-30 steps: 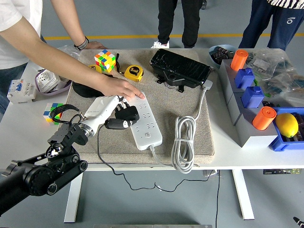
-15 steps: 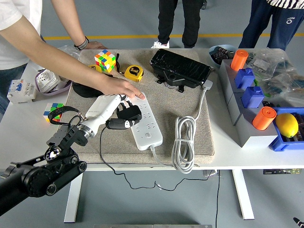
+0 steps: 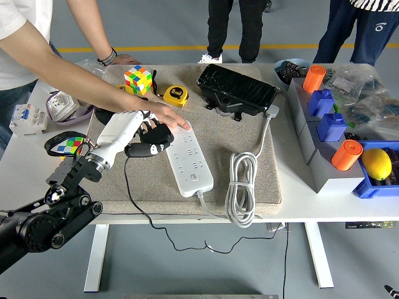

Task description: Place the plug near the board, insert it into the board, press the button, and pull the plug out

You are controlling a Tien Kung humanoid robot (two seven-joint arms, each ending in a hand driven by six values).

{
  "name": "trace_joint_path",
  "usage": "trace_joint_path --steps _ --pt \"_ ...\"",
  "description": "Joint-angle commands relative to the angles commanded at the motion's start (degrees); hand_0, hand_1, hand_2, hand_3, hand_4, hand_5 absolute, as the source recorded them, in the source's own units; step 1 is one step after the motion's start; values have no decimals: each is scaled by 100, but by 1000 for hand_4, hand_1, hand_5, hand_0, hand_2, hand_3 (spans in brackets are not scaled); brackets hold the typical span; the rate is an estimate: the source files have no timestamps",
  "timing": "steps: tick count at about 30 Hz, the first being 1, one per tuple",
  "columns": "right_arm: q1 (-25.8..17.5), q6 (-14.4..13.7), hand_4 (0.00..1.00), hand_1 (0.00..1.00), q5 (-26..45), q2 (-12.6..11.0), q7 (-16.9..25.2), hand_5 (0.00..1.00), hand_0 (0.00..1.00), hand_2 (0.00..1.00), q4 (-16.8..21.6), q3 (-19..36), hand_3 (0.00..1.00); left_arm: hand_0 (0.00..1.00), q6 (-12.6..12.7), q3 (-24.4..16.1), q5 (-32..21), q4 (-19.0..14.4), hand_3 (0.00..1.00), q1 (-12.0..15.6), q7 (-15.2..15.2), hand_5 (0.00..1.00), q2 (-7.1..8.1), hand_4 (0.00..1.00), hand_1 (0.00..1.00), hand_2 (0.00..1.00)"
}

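The fingers (image 3: 144,129) of the left hand (image 3: 128,131) are curled around the plug (image 3: 153,138), a blocky black plastic piece held just left of the board (image 3: 188,157) and clear of its sockets. Its thin black cable (image 3: 132,199) trails from the hand down over the near edge of the bench (image 3: 299,205). With the plug free of the board, the grip looks like that of the pulling-out step, or of carrying the plug off to the side.

The board is a long, smooth white power strip lying diagonally on a coarse beige mat (image 3: 249,187), which probably keeps it from sliding. A person's hand (image 3: 163,114) rests flat on the board's far end, pinning it so it does not lift with the plug. The board's thick white cord (image 3: 240,187) lies coiled in loops to its right. No right arm of the robot is in view.
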Motion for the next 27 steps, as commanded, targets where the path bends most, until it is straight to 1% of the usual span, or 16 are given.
trace_joint_path --steps 10,11,16,17,22,23,27 --pt "1 1 948 611 -7 -1 2 370 600 599 3 28 550 231 -56 -106 97 240 494 55 34 189 159 770 341 330" --pt "-1 1 947 611 -7 -1 2 370 600 599 1 28 551 243 -69 -107 89 260 505 63 34 204 164 783 373 372" --pt "5 3 947 611 -5 -1 3 370 600 599 3 14 551 243 -115 -104 57 370 505 96 36 204 162 783 373 372" --pt "6 4 947 611 -5 0 3 369 600 598 3 10 550 253 -116 -101 56 386 514 98 35 216 160 783 406 403" --pt "11 4 947 611 -2 -11 4 369 600 598 8 -16 550 253 -127 -99 21 468 514 111 37 216 160 783 406 403" --pt "12 5 947 610 -1 -13 4 370 600 598 8 -18 551 278 -149 -98 21 479 536 109 59 247 160 800 452 456" --pt "8 3 947 610 1 -16 6 370 600 598 9 -15 551 278 -194 -73 -6 514 536 108 79 247 172 800 452 456"
